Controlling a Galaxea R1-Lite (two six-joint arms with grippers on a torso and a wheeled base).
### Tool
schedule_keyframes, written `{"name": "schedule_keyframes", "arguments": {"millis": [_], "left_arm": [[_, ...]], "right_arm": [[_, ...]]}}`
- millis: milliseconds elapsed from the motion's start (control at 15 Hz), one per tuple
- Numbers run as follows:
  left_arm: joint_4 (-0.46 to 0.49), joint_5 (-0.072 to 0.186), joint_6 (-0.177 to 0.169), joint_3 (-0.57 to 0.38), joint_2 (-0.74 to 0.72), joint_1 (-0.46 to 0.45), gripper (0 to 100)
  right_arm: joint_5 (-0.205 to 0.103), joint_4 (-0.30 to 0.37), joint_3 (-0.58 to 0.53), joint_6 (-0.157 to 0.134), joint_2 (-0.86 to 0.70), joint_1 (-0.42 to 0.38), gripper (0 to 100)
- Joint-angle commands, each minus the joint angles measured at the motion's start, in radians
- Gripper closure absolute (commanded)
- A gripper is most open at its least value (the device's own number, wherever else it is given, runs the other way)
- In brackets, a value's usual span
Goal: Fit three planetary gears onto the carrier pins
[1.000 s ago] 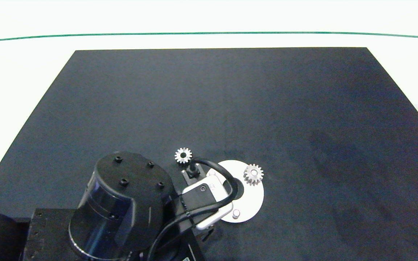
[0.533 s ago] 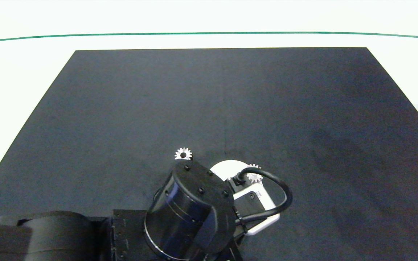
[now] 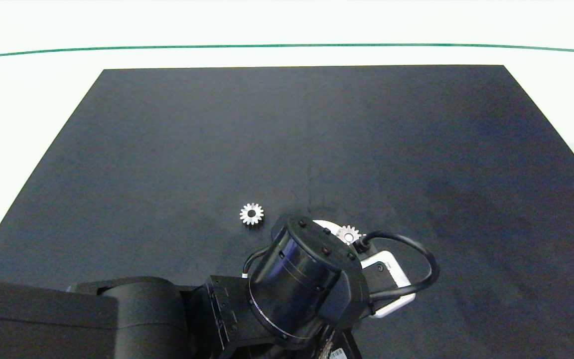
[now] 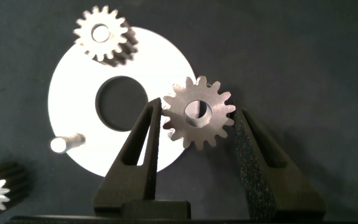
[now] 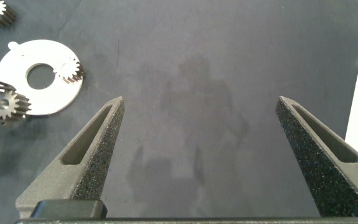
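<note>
In the left wrist view my left gripper [image 4: 196,109] is shut on a silver planetary gear [image 4: 197,120], held by its teeth over the rim of the white carrier disc [image 4: 73,81]. Something pale shows through the gear's hole. A second gear [image 4: 102,34] sits on a carrier pin at the disc's far side, and another pin [image 4: 64,144] stands bare. A third gear [image 3: 251,214] lies loose on the mat, left of the disc [image 3: 323,224]. In the head view the left arm's wrist hides most of the disc. My right gripper [image 5: 201,124] hangs open over bare mat, away from the disc [image 5: 17,65].
A black mat [image 3: 317,139] covers the table, with white table surface around it and a green line [image 3: 287,46] at the far side. The left arm [image 3: 167,314] fills the near left of the head view. The right arm is outside the head view.
The left arm has swung right across the disc, carrying its gear from the disc's left side to its near side. The right gripper's tip has left the head view's right edge.
</note>
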Motion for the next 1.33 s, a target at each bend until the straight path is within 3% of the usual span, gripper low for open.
{"name": "schedule_keyframes", "arguments": {"millis": [67, 200, 1333], "left_arm": [[0.021, 0.002, 0.008, 0.000, -0.018, 0.017, 84], [0.058, 0.002, 0.024, 0.001, -0.038, 0.029, 84], [0.056, 0.002, 0.034, 0.011, -0.021, 0.034, 84]], "right_arm": [[-0.002, 0.003, 0.002, -0.002, 0.000, 0.000, 0], [-0.002, 0.003, 0.010, -0.002, 0.000, 0.000, 0], [-0.002, 0.003, 0.008, 0.000, 0.000, 0.000, 0]]}}
